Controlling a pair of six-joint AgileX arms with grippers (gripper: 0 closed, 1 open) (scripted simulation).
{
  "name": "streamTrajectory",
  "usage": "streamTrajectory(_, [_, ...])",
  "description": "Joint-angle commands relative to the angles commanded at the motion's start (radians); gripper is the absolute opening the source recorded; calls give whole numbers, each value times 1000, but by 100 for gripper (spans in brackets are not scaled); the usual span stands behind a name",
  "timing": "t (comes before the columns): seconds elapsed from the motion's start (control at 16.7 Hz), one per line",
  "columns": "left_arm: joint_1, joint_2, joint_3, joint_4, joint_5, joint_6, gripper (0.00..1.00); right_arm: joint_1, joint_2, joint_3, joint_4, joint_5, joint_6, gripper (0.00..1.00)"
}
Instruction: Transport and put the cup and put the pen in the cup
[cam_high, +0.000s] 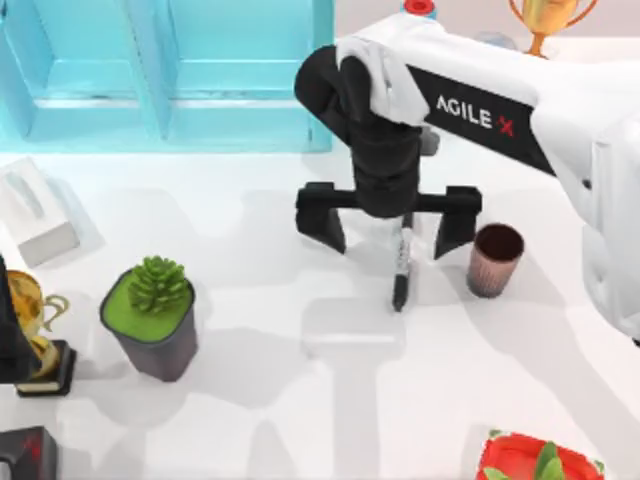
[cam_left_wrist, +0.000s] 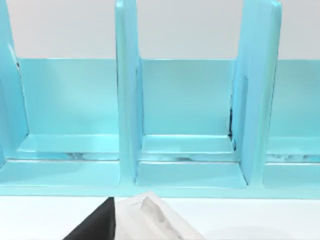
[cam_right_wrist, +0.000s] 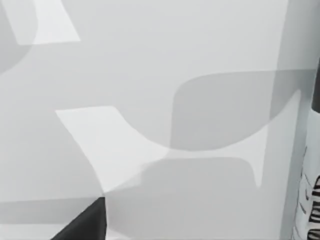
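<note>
Raised highest above the surface (cam_high: 260, 300), and so closest to the overhead camera, the right arm is reached in from the right side, with its right tool (cam_high: 388, 228) spread wide over the middle of the scene. Between its two dark fingers (cam_high: 322, 222) the pen (cam_high: 401, 268) is seen, lying flat with its cap toward the near edge. No finger appears to be touching the barrel, so the wide spread is judged to be either a readying for a grasp or a letting go; which of the two cannot be told. In the right wrist view the pen's white label band (cam_right_wrist: 309, 190) is seen beside pale surface.

Just right of the pen, apart from it, the cup (cam_high: 495, 258) is stood upright with its mouth open upward, so that the pen can be dropped in from above.

At the near left edge the left tool (cam_high: 15, 345) is kept parked, out of the way; whether it is spread or closed cannot be told.
</note>
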Motion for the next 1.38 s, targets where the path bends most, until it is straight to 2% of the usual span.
streamTrajectory(0.06, [0,0,0,0,0,0,100,0,0,0,0,0,0,100])
streamTrajectory(0.84, [0,0,0,0,0,0,100,0,0,0,0,0,0,2])
streamTrajectory(1.32, [0,0,0,0,0,0,100,0,0,0,0,0,0,0])
streamTrajectory(1.38, [0,0,0,0,0,0,100,13,-50,37,8,-34,26,0])
